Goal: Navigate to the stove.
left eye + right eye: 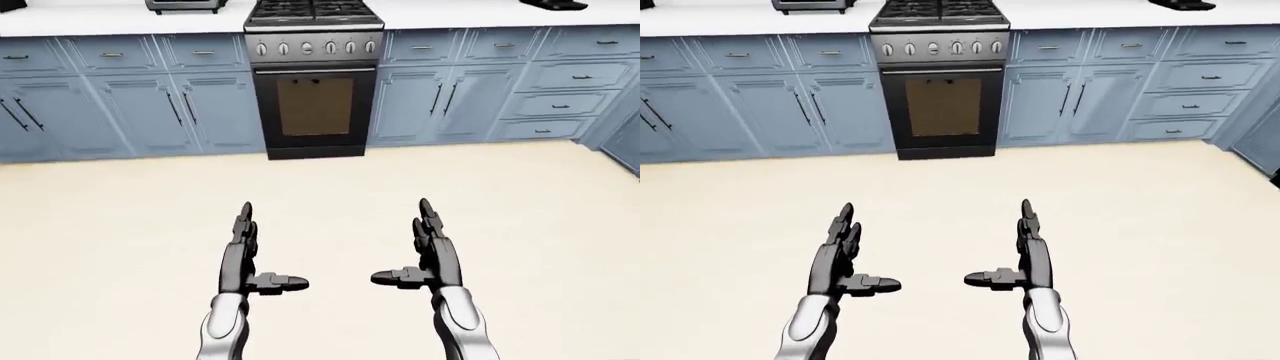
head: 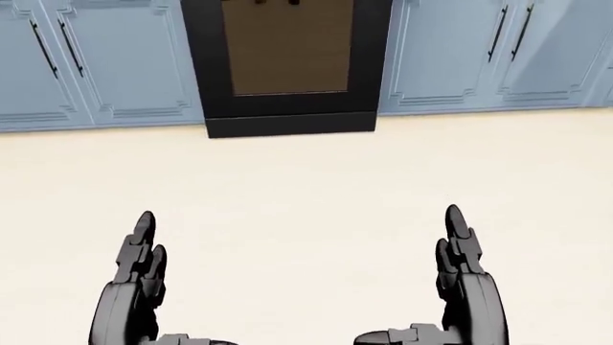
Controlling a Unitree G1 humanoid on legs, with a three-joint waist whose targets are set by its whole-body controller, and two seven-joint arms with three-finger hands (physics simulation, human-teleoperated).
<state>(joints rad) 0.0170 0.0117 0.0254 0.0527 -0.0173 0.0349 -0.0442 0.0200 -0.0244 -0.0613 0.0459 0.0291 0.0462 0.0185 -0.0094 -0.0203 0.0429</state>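
Boxy black, glass-doored stove point(image 1: 314, 79)

The stove point(image 1: 315, 79) at 12 o'clock has a brushed-metal knob panel and a glossy black door with a brownish glass window. The cabinets point(image 1: 120, 105) look matt blue painted wood. The floor point(image 1: 320, 187) is smooth matt cream.

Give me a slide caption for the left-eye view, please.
Robot faces the stove across bare cream floor, left hand and right hand held out empty, fingers open.
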